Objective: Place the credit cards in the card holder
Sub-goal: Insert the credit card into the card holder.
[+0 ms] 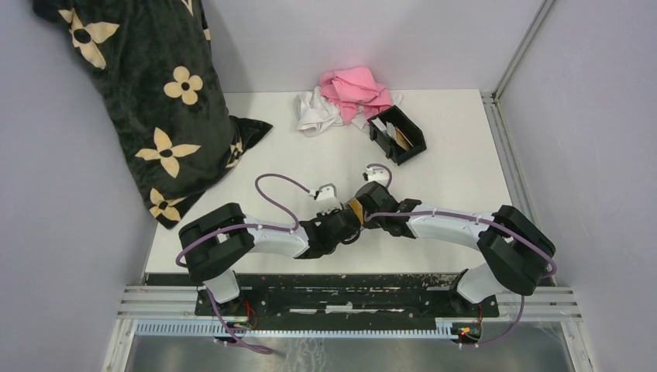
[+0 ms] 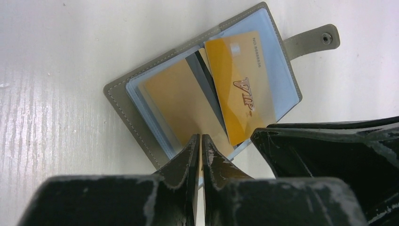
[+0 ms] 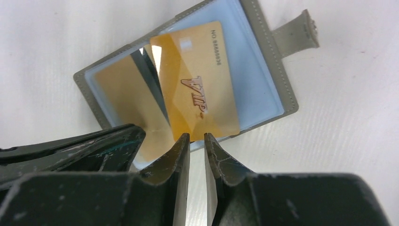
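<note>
A grey folding wallet (image 2: 123, 102) (image 3: 263, 61) lies open on the white table, its inside blue and tan. A gold credit card (image 2: 240, 94) (image 3: 200, 89) marked VIP rests on its right half. My left gripper (image 2: 201, 137) is shut on the near edge of the wallet's tan leaf. My right gripper (image 3: 196, 136) stands slightly open, its tips at the gold card's near edge with table showing through the gap. Both grippers meet at the table's middle (image 1: 354, 215). The black open box (image 1: 416, 133) stands further back to the right, with a white and a tan card inside.
A pink cloth (image 1: 355, 89) and a white cloth (image 1: 316, 112) lie at the back behind the box. A black flower-patterned blanket (image 1: 163, 101) covers the back left. Grey walls close the table on three sides. The wallet's snap strap (image 2: 313, 41) sticks out to the right.
</note>
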